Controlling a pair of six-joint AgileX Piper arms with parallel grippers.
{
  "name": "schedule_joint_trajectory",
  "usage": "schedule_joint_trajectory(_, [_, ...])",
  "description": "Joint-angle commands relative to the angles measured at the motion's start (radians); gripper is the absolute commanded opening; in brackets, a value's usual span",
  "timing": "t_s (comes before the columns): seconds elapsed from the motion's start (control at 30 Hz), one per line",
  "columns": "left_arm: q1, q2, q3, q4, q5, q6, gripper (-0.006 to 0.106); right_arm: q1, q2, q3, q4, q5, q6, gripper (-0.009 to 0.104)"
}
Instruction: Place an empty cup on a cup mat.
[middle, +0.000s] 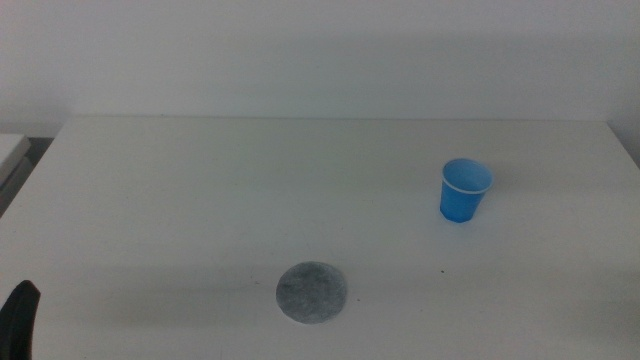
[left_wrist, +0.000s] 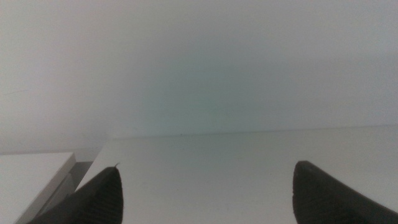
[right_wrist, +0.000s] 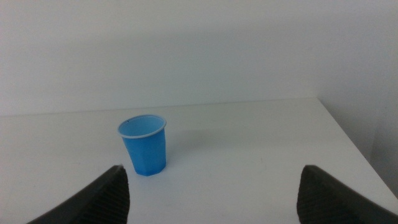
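Note:
A small bright blue cup (middle: 464, 190) with a thin white rim stands upright on the white table at the right; it looks empty. It also shows in the right wrist view (right_wrist: 144, 145), some way ahead of my right gripper (right_wrist: 211, 190), whose jaws are wide apart and hold nothing. The round mottled grey cup mat (middle: 312, 293) lies flat near the table's front middle, apart from the cup. My left gripper (left_wrist: 205, 193) is open and empty; only a dark tip of it (middle: 18, 318) shows at the bottom left of the middle view. The right arm is out of the middle view.
The white table (middle: 250, 180) runs back to a plain white wall. A pale surface (left_wrist: 31, 171) lies beyond the table's left edge, with a dark gap between. The table's right edge (right_wrist: 354, 143) lies to the right of the cup.

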Motion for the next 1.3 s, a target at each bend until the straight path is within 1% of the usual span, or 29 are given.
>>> schedule_joint_trajectory(0.0, [-0.003, 0.005, 0.000, -0.003, -0.011, -0.002, 0.094, 0.003, -0.004, 0.003, -0.004, -0.011, -0.004, 0.082])
schedule_joint_trajectory(0.07, [-0.003, 0.005, 0.000, -0.005, -0.011, -0.003, 0.094, 0.003, -0.004, 0.003, -0.004, -0.014, -0.004, 0.082])
schedule_joint_trajectory(0.17, [-0.003, 0.005, 0.000, -0.005, -0.011, -0.003, 0.094, 0.003, -0.004, 0.003, 0.021, -0.026, -0.004, 0.082])
schedule_joint_trajectory(0.37, [-0.003, 0.005, 0.000, -0.005, -0.011, -0.003, 0.094, 0.003, -0.004, 0.003, 0.024, -0.045, -0.004, 0.082])
schedule_joint_trajectory(0.4, [-0.003, 0.005, 0.000, -0.005, -0.011, -0.003, 0.094, 0.003, -0.004, -0.005, 0.039, -0.011, 0.007, 0.082])
schedule_joint_trajectory(0.43, [-0.003, 0.005, 0.000, -0.005, -0.011, -0.003, 0.094, 0.003, -0.004, -0.018, 0.049, -0.011, 0.012, 0.082])
schedule_joint_trajectory(0.57, [-0.003, 0.005, 0.000, -0.003, -0.011, -0.003, 0.094, 0.004, 0.086, -0.103, 0.046, 0.001, 0.012, 0.082])
schedule_joint_trajectory(0.7, [-0.003, 0.005, 0.000, -0.003, -0.011, 0.002, 0.094, 0.004, 0.243, -0.230, 0.046, 0.077, 0.040, 0.082])
schedule_joint_trajectory(0.77, [-0.003, 0.005, 0.000, -0.003, -0.011, 0.002, 0.094, 0.004, 0.329, -0.293, 0.028, 0.104, 0.053, 0.082])
schedule_joint_trajectory(0.83, [-0.003, 0.005, 0.000, -0.003, -0.011, 0.002, 0.094, 0.004, 0.423, -0.374, 0.010, 0.181, 0.053, 0.082])
schedule_joint_trajectory(0.97, [-0.003, 0.005, 0.000, -0.003, -0.011, 0.002, 0.094, 0.004, 0.593, -0.540, 0.004, 0.344, 0.053, 0.082])
schedule_joint_trajectory(1.1, [-0.003, 0.005, 0.000, -0.003, -0.011, -0.002, 0.094, 0.004, 0.753, -0.699, 0.031, 0.482, 0.053, 0.082])
schedule_joint_trajectory(1.17, [-0.003, 0.005, 0.000, -0.003, -0.011, -0.002, 0.094, 0.004, 0.827, -0.777, 0.047, 0.526, 0.053, 0.082])
schedule_joint_trajectory(1.27, [-0.003, 0.005, 0.000, -0.003, -0.011, -0.002, 0.094, 0.005, 0.944, -0.880, 0.049, 0.560, 0.055, 0.082])
